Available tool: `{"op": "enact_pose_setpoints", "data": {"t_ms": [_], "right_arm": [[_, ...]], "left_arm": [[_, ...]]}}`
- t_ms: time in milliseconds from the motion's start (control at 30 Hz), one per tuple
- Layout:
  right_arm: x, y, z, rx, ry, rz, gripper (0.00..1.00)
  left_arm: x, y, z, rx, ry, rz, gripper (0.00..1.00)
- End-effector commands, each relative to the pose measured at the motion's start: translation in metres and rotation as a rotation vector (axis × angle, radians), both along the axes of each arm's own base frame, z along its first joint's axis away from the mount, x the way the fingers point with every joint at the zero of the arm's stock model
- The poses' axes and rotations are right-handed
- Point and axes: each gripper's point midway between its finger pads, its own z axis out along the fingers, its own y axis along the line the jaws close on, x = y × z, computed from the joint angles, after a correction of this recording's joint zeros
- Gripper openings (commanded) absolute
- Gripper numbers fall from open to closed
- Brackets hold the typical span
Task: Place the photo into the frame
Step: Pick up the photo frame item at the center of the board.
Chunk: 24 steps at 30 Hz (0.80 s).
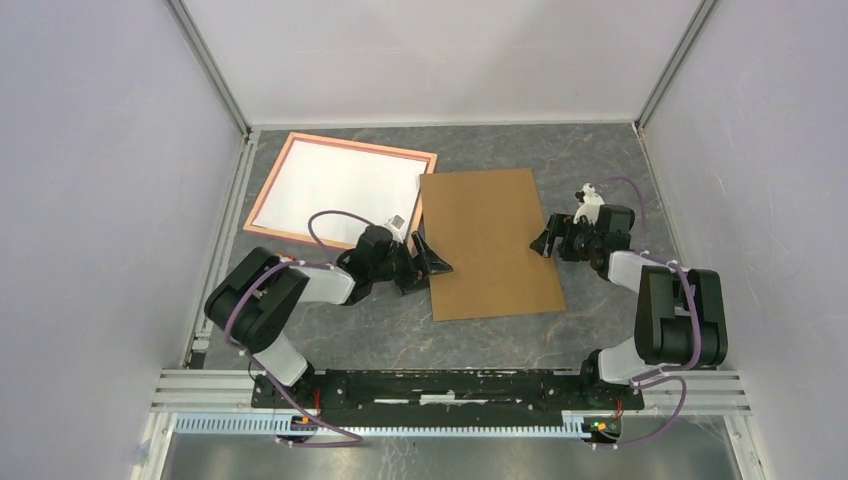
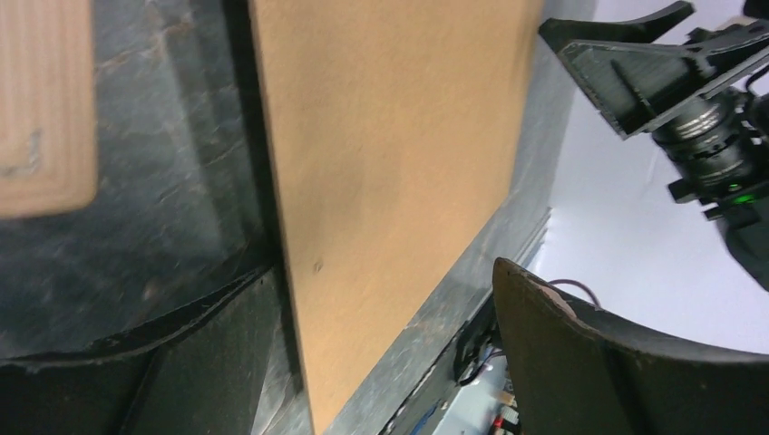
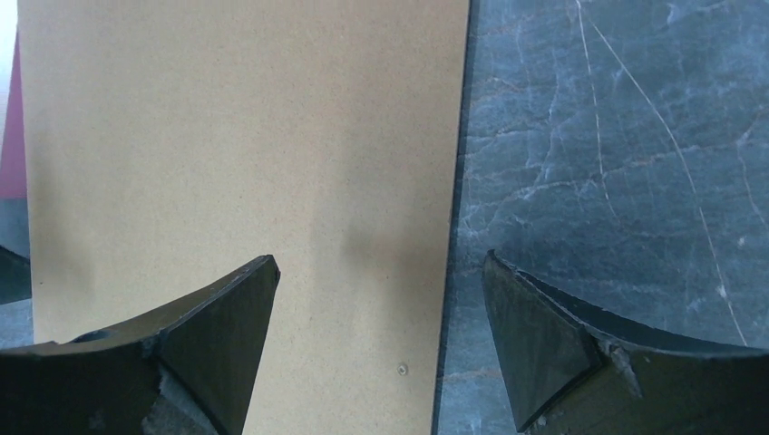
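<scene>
Photo (image 1: 340, 190), white side up, lies inside the pink frame (image 1: 362, 147) at the far left of the table (image 1: 600, 160), apart from both grippers. Left gripper (image 1: 425, 262), jaws spread wide and holding nothing, straddles the left edge of the brown backing board (image 1: 490, 245); right gripper (image 1: 548, 240), likewise spread and empty, straddles its right edge. The board's far left corner meets the frame's right border.

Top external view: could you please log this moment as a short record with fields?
frame: far left, pink-orange border
photo: apparently white side up inside the frame
backing board: flat, centre, meeting the frame's right edge
left end effector: open, at the board's left edge
right end effector: open, at the board's right edge
</scene>
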Motion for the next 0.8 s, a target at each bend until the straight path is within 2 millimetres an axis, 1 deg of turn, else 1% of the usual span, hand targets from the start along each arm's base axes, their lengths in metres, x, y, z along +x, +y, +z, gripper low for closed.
{"op": "enact_pose_setpoints", "data": {"t_ms": [0,33,167,267,333,367,400,433,500,533,600,633,667,700,733,767], "right_arm": [[-0.003,0.004,-0.016,0.021,0.039,0.032,0.9],[-0.003,0.007,-0.018,0.037,0.044,0.042,0.9],[-0.005,0.02,-0.02,0.106,0.049,0.089,0.9],[-0.006,0.028,-0.017,0.155,0.036,0.115,0.9],[-0.007,0.03,-0.015,0.164,0.031,0.12,0.9],[-0.006,0.03,-0.014,0.164,0.029,0.12,0.9],[-0.006,0.03,-0.013,0.164,0.027,0.12,0.89],[-0.006,0.031,-0.013,0.165,0.025,0.121,0.89],[-0.006,0.032,-0.009,0.164,0.016,0.125,0.89],[-0.006,0.031,-0.005,0.154,0.006,0.124,0.89],[-0.004,0.025,0.002,0.103,-0.015,0.108,0.89],[-0.002,0.022,0.008,0.067,-0.035,0.101,0.89],[-0.001,0.016,0.01,0.019,-0.036,0.081,0.89],[0.0,0.01,0.017,-0.04,-0.053,0.068,0.9],[0.001,0.006,0.023,-0.102,-0.068,0.06,0.9],[0.003,0.004,0.032,-0.162,-0.094,0.057,0.91]], "left_arm": [[0.017,-0.025,0.023,-0.18,-0.054,-0.001,0.9],[0.018,-0.028,0.025,-0.211,-0.06,0.004,0.88],[0.026,-0.039,0.049,-0.37,-0.11,0.011,0.79],[0.031,-0.044,0.07,-0.478,-0.149,0.011,0.66],[0.033,-0.046,0.08,-0.519,-0.163,0.015,0.54],[0.035,-0.046,0.083,-0.525,-0.169,0.021,0.51],[0.037,-0.047,0.085,-0.527,-0.171,0.024,0.46],[0.038,-0.047,0.086,-0.521,-0.166,0.025,0.39],[0.041,-0.048,0.088,-0.497,-0.16,0.029,0.27],[0.041,-0.047,0.087,-0.473,-0.154,0.032,0.24],[0.044,-0.044,0.092,-0.425,-0.153,0.034,0.19],[0.046,-0.04,0.09,-0.392,-0.14,0.036,0.16],[0.048,-0.035,0.095,-0.37,-0.147,0.037,0.12],[0.049,-0.031,0.095,-0.335,-0.139,0.038,0.09],[0.05,-0.025,0.1,-0.309,-0.139,0.042,0.06],[0.051,-0.017,0.1,-0.264,-0.13,0.045,0.05]]}}
